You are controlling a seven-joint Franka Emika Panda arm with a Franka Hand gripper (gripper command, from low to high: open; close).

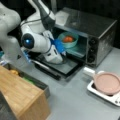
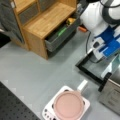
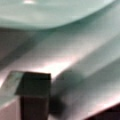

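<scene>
Wrist view is showing one dark fingertip (image 3: 33, 95) of the end effector lying against a pale teal tray surface, with the curved underside of the teal bowl (image 3: 50, 12) sitting just above it; how far the fingers are standing apart cannot be told, and something is clamped between them. In a front view the end effector (image 1: 62, 51) is reaching into the mouth of the toaster oven (image 1: 100, 32), over its lowered door (image 1: 62, 66). The bowl (image 1: 68, 40) is resting on the tray (image 1: 77, 51) inside the oven, just beyond the end effector and toward the view's upper right, with an orange-red object (image 1: 68, 38) lying in it. On the grey worktop (image 1: 72, 100), well apart to the view's right, a pink pan (image 1: 107, 83) is sitting on a white hot plate (image 1: 105, 96). A wooden cabinet (image 2: 45, 20) with an open drawer (image 2: 61, 33) is standing at a front view's upper left.
</scene>
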